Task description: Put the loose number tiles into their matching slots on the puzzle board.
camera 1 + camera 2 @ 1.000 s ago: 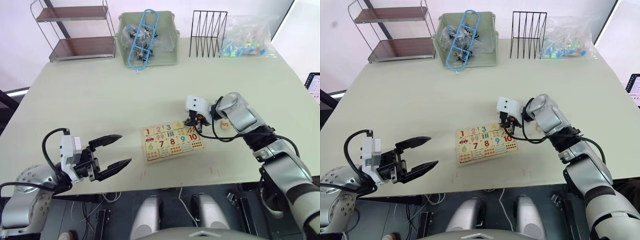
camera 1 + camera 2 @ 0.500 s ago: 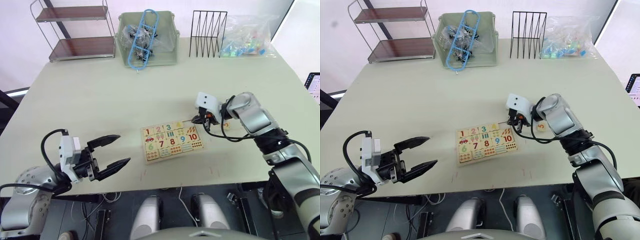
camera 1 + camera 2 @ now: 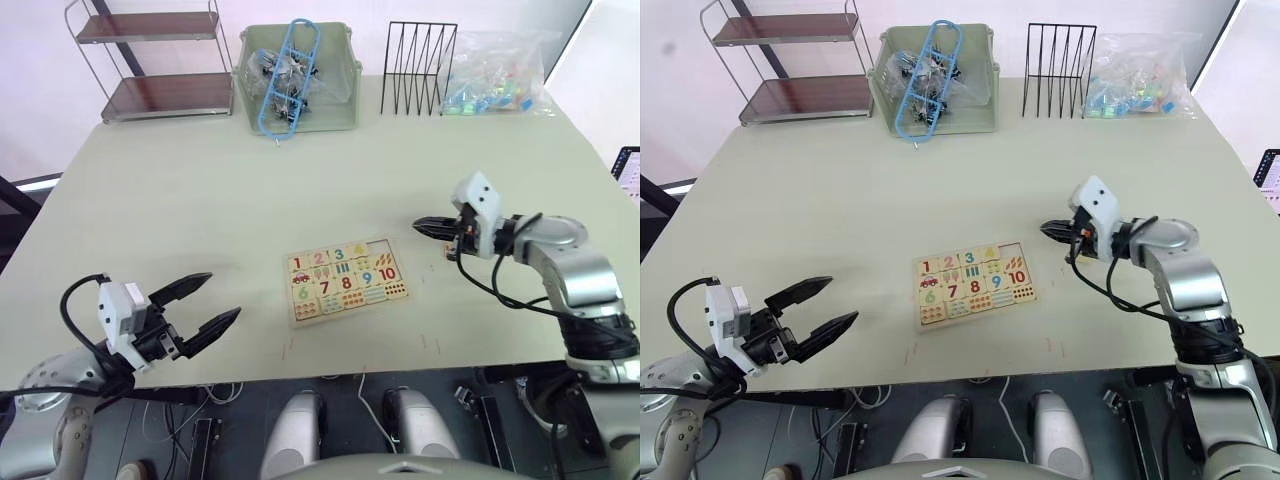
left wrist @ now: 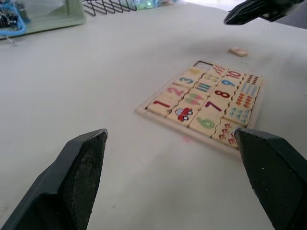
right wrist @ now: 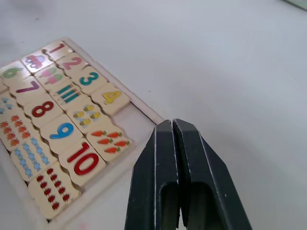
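A wide, pale cream bench (image 3: pixel 200 200) carries everything. Beyond its far edge is a plain light wall, and a dark screen edge (image 3: pixel 625 170) shows at the far right.

Along the back of the bench, from the robot's left to right, stand a two-level wire shelf with brown boards (image 3: pixel 150 60), a green bin (image 3: pixel 340 100) holding dark clips with a blue plastic rack (image 3: pixel 285 75) leaning out of it, a black wire file sorter (image 3: pixel 418 68), and a clear bag of colourful plastic bits (image 3: pixel 495 75).

Near the front centre lies the puzzle board (image 3: pixel 346 280), flat and turned slightly askew. Tiles 1, 2, 3 and 4 sit in its top row; the last slot (image 5: pixel 139 125) in that row, beside the 4 and above the carrot picture, is bare pale wood.

One loose number tile (image 4: pixel 238 51) lies on the bench just off the board's right side, apart from it. Its digit cannot be read.

The right pincer (image 3: pixel 432 227) hangs above the bench to the right of the board, close to that tile, with its two black fingers (image 5: pixel 163 191) pressed together and nothing between them.

The left pincer (image 3: pixel 200 308) is held low at the front left, well apart from the board, its fingers (image 4: pixel 76 177) spread wide and empty.
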